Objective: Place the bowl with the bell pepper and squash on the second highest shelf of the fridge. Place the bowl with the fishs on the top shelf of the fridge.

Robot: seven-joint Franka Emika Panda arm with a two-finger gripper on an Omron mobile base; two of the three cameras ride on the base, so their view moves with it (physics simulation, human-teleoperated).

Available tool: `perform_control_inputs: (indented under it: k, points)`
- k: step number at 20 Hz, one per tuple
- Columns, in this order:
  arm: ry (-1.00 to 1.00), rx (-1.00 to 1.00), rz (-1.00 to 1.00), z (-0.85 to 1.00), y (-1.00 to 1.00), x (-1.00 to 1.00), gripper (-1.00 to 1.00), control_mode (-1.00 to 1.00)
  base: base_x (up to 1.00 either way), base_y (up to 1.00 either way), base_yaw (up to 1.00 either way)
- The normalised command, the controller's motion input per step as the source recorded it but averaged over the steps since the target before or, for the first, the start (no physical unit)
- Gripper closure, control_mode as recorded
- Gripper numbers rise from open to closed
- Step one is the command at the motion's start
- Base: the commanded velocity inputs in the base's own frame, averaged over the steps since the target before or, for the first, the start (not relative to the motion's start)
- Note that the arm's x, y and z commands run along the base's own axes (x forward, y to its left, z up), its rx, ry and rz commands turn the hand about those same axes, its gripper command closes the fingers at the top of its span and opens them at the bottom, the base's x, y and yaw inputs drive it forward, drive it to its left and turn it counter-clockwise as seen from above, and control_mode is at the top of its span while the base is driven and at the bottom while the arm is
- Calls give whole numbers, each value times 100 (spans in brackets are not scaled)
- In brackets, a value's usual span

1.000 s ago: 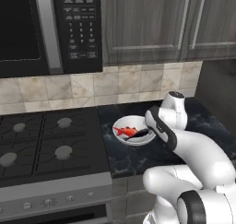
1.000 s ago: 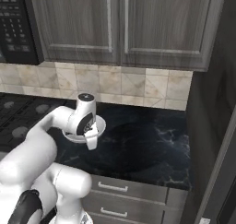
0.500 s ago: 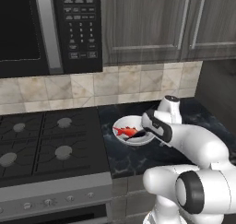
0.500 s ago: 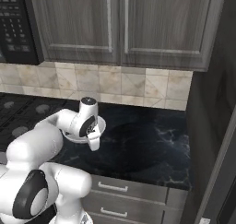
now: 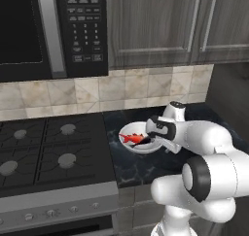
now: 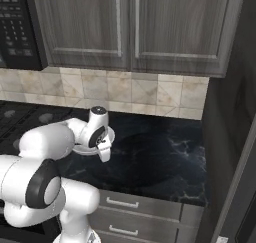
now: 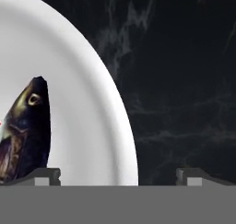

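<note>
White bowl (image 5: 140, 137) on the dark counter (image 6: 165, 157) holds red and dark fish (image 7: 25, 131); gripper (image 7: 117, 174) bent low, spread wide astride its rim.

one bowl (image 5: 131, 130), two fish (image 5: 130, 139); four burners (image 5: 67, 129)

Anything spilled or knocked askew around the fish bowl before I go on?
Nothing stands out. The white bowl sits level on the dark counter with the fish inside it, and the hand straddles its rim.
</note>
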Motion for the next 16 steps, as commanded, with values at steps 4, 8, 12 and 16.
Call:
perform_control_inputs:
  k: [4,8,12,16]
  points:
    - [0,0,1,-26,5,16,-100,-100,0,0,0]
    - [0,-1,2,-28,9,0,100,-100,0,0,0]
    - [0,-1,0,-5,0,0,100,-100,0,0,0]
    - [0,-1,2,0,4,-2,100,-100,0,0,0]
